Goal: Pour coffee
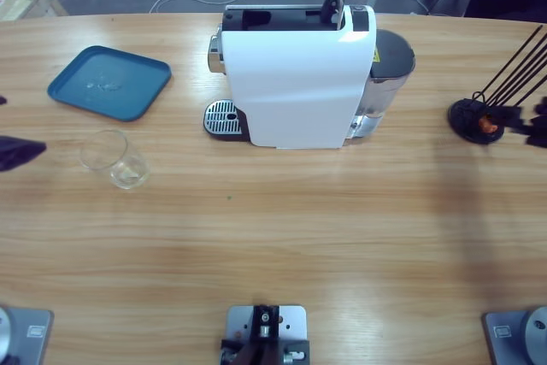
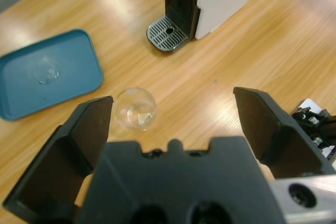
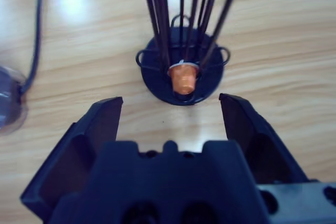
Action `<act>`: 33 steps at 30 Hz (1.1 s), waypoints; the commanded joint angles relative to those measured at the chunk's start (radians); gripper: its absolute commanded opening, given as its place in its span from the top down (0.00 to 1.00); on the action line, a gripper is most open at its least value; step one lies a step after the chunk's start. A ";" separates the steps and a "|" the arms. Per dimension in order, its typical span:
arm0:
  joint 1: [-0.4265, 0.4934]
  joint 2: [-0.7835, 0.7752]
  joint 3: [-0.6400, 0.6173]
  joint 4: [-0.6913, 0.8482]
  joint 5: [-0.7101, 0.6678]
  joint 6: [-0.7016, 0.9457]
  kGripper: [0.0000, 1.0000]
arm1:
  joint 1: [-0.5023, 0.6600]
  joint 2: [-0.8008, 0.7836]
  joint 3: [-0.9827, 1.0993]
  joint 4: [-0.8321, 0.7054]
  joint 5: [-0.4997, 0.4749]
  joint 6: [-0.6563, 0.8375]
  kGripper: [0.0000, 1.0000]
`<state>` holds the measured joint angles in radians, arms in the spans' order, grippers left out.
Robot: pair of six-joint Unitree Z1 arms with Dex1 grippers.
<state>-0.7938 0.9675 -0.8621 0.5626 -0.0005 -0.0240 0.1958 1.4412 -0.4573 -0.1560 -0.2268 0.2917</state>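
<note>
A clear tumbler [image 1: 115, 160] stands on the table in front of a blue tray; no coffee is in view in it or anywhere else. The white coffee machine [image 1: 299, 79] sits mid-table with its drip grate [image 1: 224, 118] facing left. My left gripper [image 2: 173, 103] is open above the table, with the tumbler [image 2: 135, 109] lying just beyond and between its jaws. In the high view the left gripper [image 1: 15, 151] shows as a dark shape at the left edge. My right gripper [image 3: 170, 103] is open, empty, and faces an orange capsule [image 3: 183, 78] in a black wire holder [image 3: 181, 85].
The blue tray [image 1: 109, 81] lies at the back left, empty except for a few water drops. The capsule holder [image 1: 474, 117] with long black rods stands at the right, with the right gripper [image 1: 534, 121] beside it. A grey water tank [image 1: 389, 66] is at the right end of the machine.
</note>
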 commanded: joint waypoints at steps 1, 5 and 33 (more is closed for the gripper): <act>-0.007 -0.013 0.028 0.010 -0.007 -0.021 0.00 | -0.053 0.114 0.088 -0.150 -0.014 0.009 0.21; -0.007 -0.002 0.020 0.008 -0.010 -0.022 0.00 | -0.074 0.170 0.100 -0.214 -0.006 0.004 0.30; -0.007 0.049 -0.012 0.006 -0.034 -0.022 0.00 | -0.142 0.294 0.152 -0.435 0.030 -0.074 0.83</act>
<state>-0.7939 0.9757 -0.8672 0.5626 -0.0139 -0.0305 0.0779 1.7044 -0.3270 -0.5753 -0.1992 0.2388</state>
